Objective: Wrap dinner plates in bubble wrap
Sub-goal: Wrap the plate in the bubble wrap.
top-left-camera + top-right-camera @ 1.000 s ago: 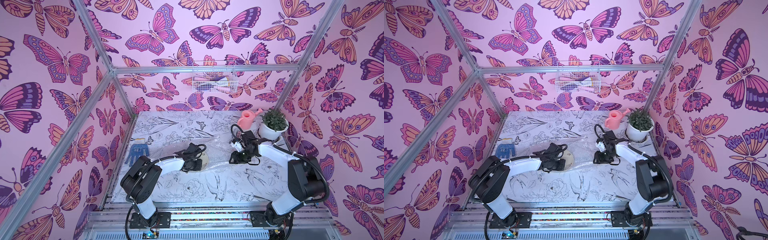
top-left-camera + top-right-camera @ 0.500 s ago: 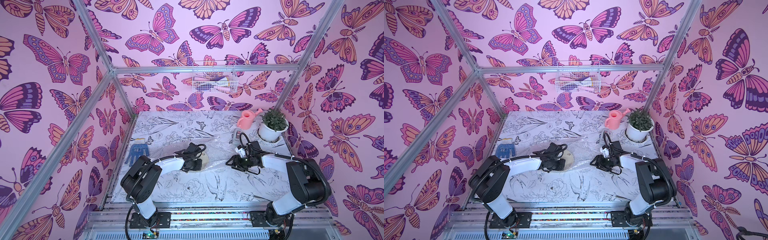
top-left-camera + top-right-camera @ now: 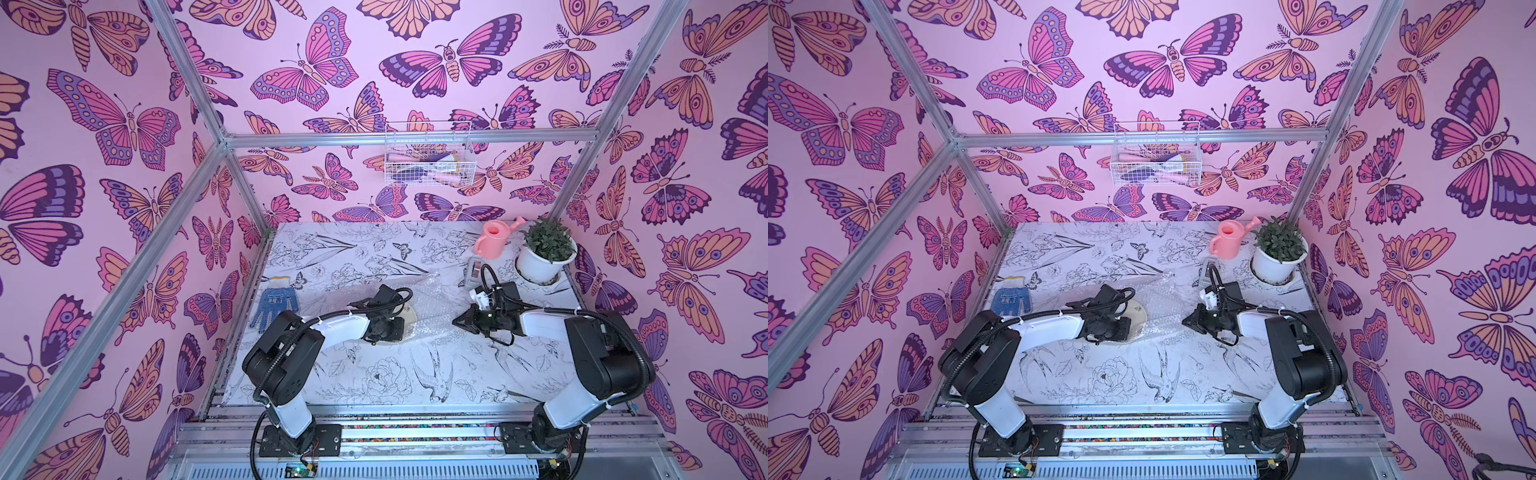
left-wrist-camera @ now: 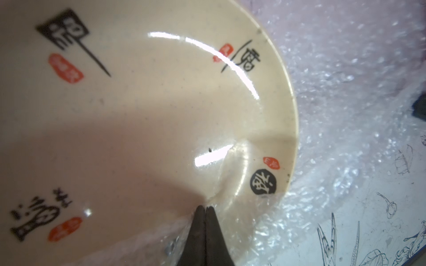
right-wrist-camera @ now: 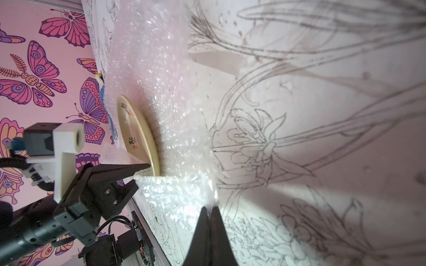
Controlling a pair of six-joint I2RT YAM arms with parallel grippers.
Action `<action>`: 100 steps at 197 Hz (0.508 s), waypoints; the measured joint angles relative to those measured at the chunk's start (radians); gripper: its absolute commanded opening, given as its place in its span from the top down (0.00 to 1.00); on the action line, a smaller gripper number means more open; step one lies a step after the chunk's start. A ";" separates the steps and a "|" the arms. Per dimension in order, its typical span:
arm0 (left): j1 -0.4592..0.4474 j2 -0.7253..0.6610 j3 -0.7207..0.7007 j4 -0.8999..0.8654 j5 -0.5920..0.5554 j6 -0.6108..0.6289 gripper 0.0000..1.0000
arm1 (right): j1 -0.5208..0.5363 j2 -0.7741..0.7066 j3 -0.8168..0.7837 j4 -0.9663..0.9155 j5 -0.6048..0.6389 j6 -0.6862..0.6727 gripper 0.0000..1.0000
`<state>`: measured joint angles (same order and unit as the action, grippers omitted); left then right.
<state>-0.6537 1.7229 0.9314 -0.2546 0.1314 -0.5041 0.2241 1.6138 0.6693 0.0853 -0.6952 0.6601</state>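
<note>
I see a small round cream plate with black writing marks and little red stamps on it. The clear shiny bubble wrap sparkles white. The flat table top is white with black drawings of birds and flowers. The walls are pink with purple and orange butterflies. The knit glove is blue, the plastic watering can pink.

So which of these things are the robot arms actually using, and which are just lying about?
In use: plate, bubble wrap, left gripper, right gripper, both shut on the wrap.

Lying about: glove, watering can, potted plant, tape dispenser, wire basket on the back wall.
</note>
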 measured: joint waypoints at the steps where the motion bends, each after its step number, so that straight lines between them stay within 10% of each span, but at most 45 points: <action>1: 0.000 0.000 0.000 0.000 0.000 0.000 1.00 | 0.001 -0.003 0.000 -0.001 0.000 0.000 1.00; 54: 0.001 0.007 0.011 -0.008 0.003 0.003 1.00 | 0.191 -0.135 0.103 -0.024 0.090 0.075 1.00; 100: 0.001 0.009 0.013 -0.008 0.003 0.006 1.00 | 0.372 0.032 0.229 0.065 0.132 0.152 1.00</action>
<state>-0.6525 1.7317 0.9440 -0.2623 0.1349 -0.4976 0.5964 1.6459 0.8986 0.1501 -0.5629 0.8120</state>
